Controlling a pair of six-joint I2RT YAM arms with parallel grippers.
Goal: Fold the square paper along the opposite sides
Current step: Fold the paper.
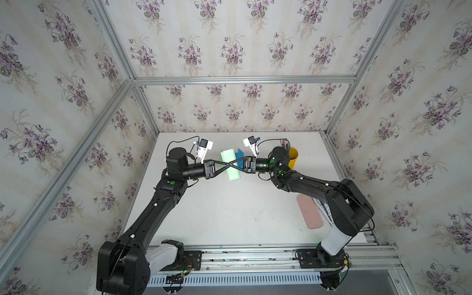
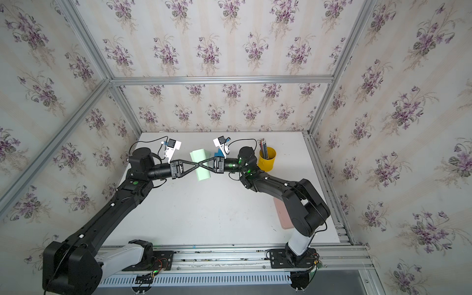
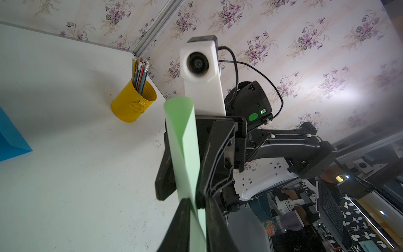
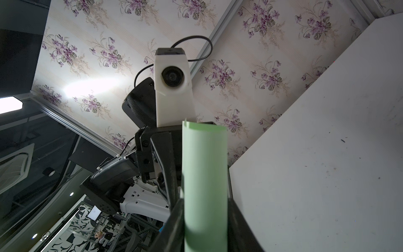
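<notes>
The square paper [image 1: 232,173] is light green and bent over into a loose loop, held above the white table [image 1: 229,217] near its far middle. In both top views my two grippers meet tip to tip across it, forming an X. My left gripper [image 1: 226,165] [image 3: 196,209] is closing on the paper's [image 3: 183,135] edges, to pinch them flat between its fingers. From the opposite side my right gripper [image 1: 231,164] [image 4: 205,209] is part open around the rounded loop of the paper [image 4: 205,163], one finger on each side. The paper [image 2: 203,175] hangs clear of the table.
A yellow cup [image 1: 293,155] [image 2: 267,159] [image 3: 133,107] of pencils stands at the back right, close to my right arm. A blue sheet [image 1: 240,152] [image 3: 11,135] lies just behind the green paper. A pink case [image 1: 309,212] [image 2: 282,214] lies at the right edge under my right arm.
</notes>
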